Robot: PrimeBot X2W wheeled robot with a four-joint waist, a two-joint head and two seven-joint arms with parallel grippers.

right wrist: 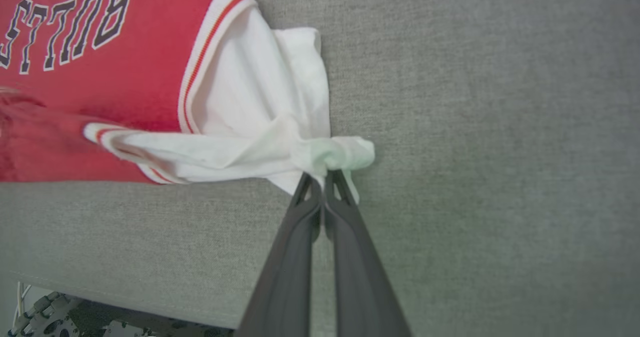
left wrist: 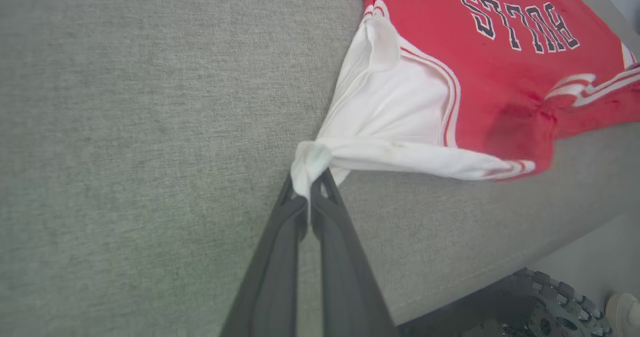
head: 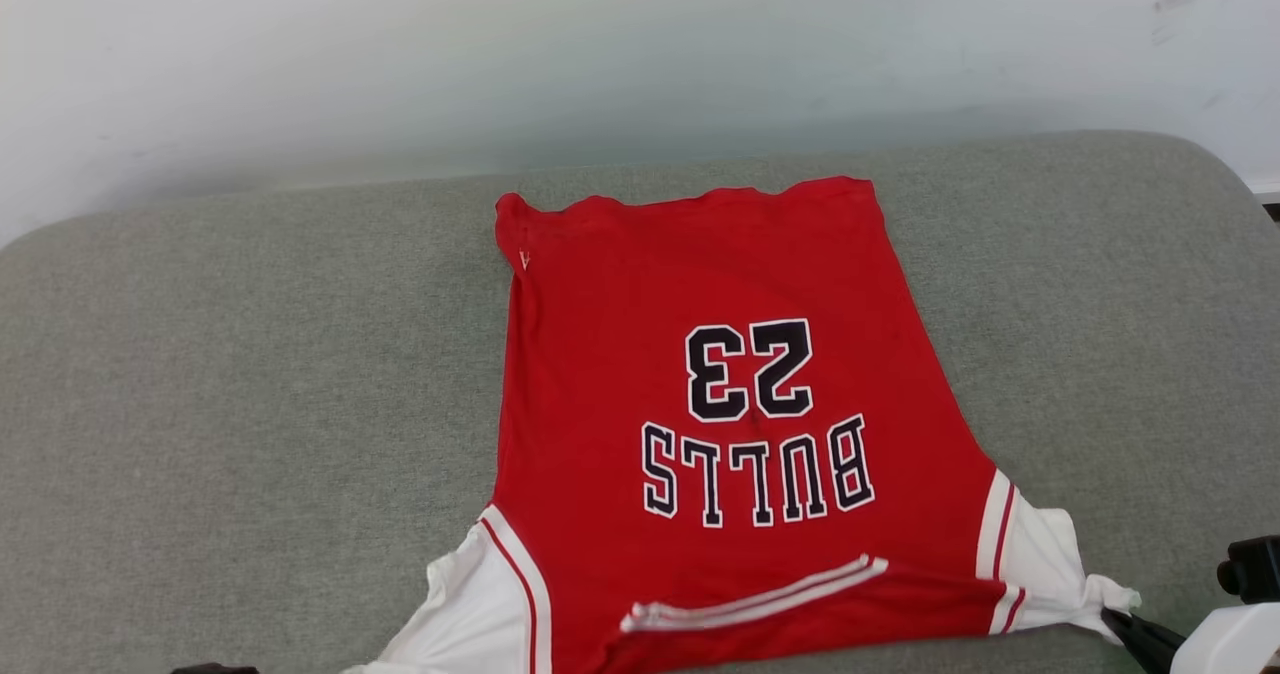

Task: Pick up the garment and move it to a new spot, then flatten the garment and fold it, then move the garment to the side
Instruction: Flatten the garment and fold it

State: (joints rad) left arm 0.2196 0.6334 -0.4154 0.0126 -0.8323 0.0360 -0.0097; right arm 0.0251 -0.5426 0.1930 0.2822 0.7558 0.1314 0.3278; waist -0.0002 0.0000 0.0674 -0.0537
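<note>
Garment position: the garment [head: 740, 404] is laid front-up on the grey cushion [head: 200, 374]. Its hem is turned toward the wall and its shoulders are brought to the near edge.
Long axis: it is run straight away from the robot, so the lettering is read upside down in the head view.
Left gripper: the left gripper [left wrist: 309, 187] is clamped on the bunched tip of the white sleeve on its own side.
Right gripper: the right gripper [right wrist: 324, 177] is pinched tight on the tip of the opposite white sleeve.
Deciding relation: the red body is spread between the two pincers and ahead of both. Each sleeve is held by its own arm, so neither arm is favoured.
Step judged: flattening is probably under way. An even outward and near-side pull seems called for.
Creases: the shoulder line near the collar trim is seen rumpled and folded over.
</note>
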